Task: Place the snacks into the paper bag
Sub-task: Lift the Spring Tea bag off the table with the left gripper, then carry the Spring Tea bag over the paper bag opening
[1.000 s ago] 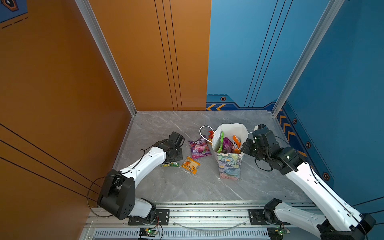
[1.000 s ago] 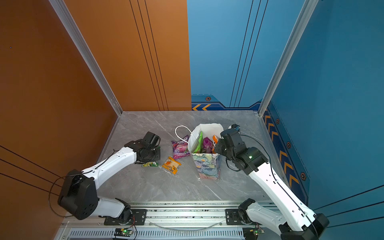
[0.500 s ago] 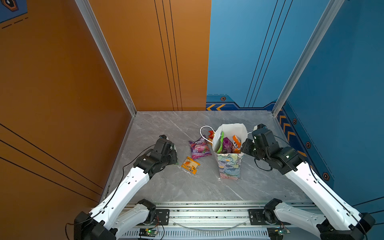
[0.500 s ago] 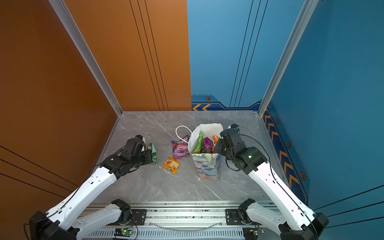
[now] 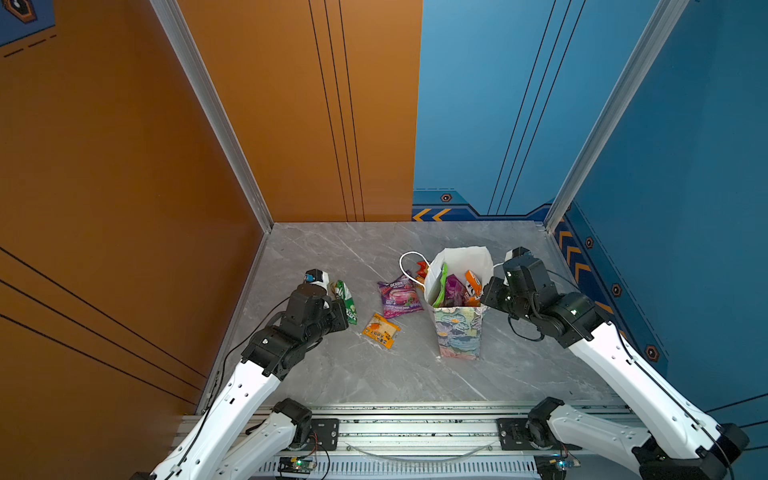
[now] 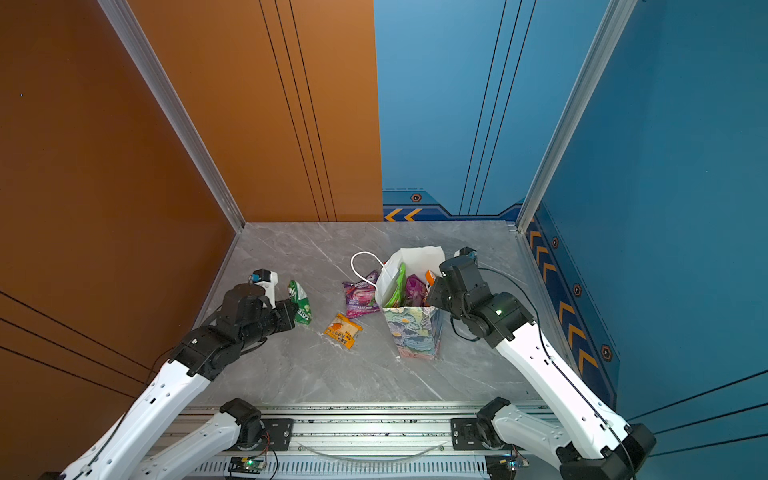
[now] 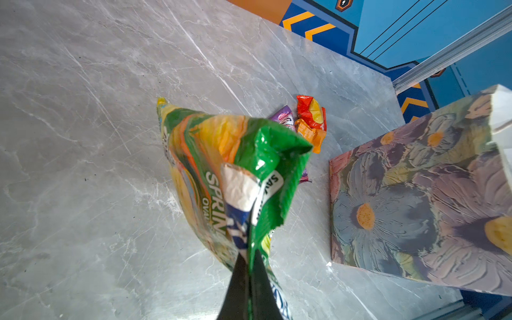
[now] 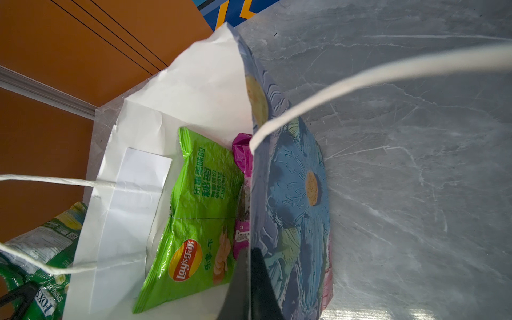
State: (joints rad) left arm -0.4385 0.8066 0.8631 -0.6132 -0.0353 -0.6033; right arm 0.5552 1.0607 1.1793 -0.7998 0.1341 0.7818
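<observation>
The paper bag (image 5: 459, 332) (image 6: 415, 336) (image 7: 415, 207) stands upright and open, right of the middle. My right gripper (image 5: 486, 291) (image 6: 430, 291) (image 8: 249, 255) is shut on the bag's right wall (image 8: 291, 194) at the rim. Inside are a green crisps bag (image 8: 199, 221) (image 5: 440, 282), a purple packet (image 5: 455, 291) and an orange one (image 5: 473, 286). My left gripper (image 5: 338, 309) (image 6: 293, 309) (image 7: 250, 257) is shut on a green-yellow packet (image 5: 345, 301) (image 6: 300, 305) (image 7: 221, 166) left of the bag. On the table lie a purple berries packet (image 5: 399, 297) (image 6: 361, 296) and an orange sachet (image 5: 380, 330) (image 6: 343, 330).
Red and orange sachets (image 5: 420, 270) (image 7: 310, 110) lie behind the bag's left side, under its white cord handle (image 5: 405, 259). An orange wall (image 5: 124, 208) stands on the left and a blue one (image 5: 685, 208) on the right. The arms' rail (image 5: 415, 428) runs along the front.
My left arm has swung up and drawn back to the left, taking the green-yellow packet off the table. The right gripper has stayed on the bag's wall.
</observation>
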